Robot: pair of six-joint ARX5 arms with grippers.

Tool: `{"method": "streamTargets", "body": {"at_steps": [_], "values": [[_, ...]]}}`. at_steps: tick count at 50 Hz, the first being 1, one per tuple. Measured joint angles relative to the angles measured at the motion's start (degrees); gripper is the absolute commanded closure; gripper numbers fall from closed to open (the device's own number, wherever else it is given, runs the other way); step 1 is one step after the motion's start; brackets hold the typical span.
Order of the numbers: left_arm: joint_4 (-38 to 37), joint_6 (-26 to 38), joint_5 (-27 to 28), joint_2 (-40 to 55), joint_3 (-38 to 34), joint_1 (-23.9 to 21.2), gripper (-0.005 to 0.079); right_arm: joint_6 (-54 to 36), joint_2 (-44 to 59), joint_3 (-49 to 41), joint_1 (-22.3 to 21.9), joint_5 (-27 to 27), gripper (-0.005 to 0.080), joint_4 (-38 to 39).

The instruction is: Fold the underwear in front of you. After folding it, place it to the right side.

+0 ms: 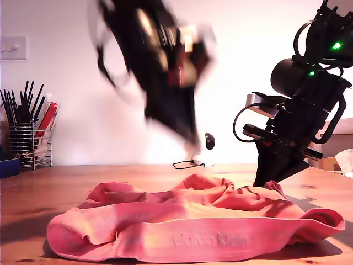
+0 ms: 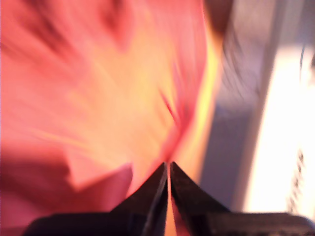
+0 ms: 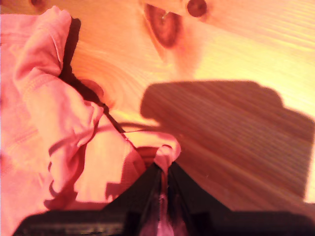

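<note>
The coral-red underwear (image 1: 193,221) lies crumpled on the wooden table (image 1: 49,182), its pale lettered waistband toward the camera. At the exterior view's right, my second gripper (image 1: 269,179) reaches down to the garment's far right edge. In the second wrist view it (image 3: 164,169) is shut on a small fold of the underwear (image 3: 59,123). My first gripper (image 1: 192,142) is a dark blur raised above the middle of the cloth. In the first wrist view it (image 2: 169,169) is shut, with blurred underwear (image 2: 98,98) beneath it and no cloth clearly pinched.
A wire holder of black pens (image 1: 22,138) and a blue object (image 1: 8,167) stand at the exterior view's left. A black cable (image 1: 190,163) lies on the table behind the cloth. A cardboard box (image 1: 331,163) sits at the exterior view's far right. Bare wood (image 3: 236,59) lies beside the second gripper.
</note>
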Motion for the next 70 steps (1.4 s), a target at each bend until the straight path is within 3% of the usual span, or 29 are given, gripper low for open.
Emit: {"method": "streamTargets", "body": {"at_steps": [11, 23, 33, 38, 55, 66, 70], "values": [[15.2, -4.2, -2.3, -13.2, -13.4, 2.1, 0.0762, 0.0, 0.0, 0.0, 0.0, 0.0, 0.0763, 0.2], [37.4, -6.8, -11.4, -26.5, -35.8, 1.9, 0.0762, 0.0, 0.0, 0.0, 0.0, 0.0, 0.0763, 0.3], [51.2, -7.4, -18.5, -36.5, -52.0, 1.8, 0.0762, 0.0, 0.0, 0.0, 0.0, 0.0, 0.0763, 0.4], [54.2, -7.7, -19.5, -38.8, -58.3, 1.3, 0.0761, 0.0, 0.0, 0.0, 0.0, 0.0, 0.0763, 0.4], [60.2, -6.3, -17.2, -38.3, -59.9, -2.3, 0.0756, 0.0, 0.0, 0.0, 0.0, 0.0, 0.0763, 0.4], [65.2, -0.8, -16.7, -29.9, -59.9, -2.5, 0.075, 0.0, 0.0, 0.0, 0.1, 0.0, 0.0763, 0.4], [66.2, 0.2, -16.5, -27.0, -59.9, -2.5, 0.07, 0.0, 0.0, 0.0, 0.1, 0.0, 0.0763, 0.4]]}}
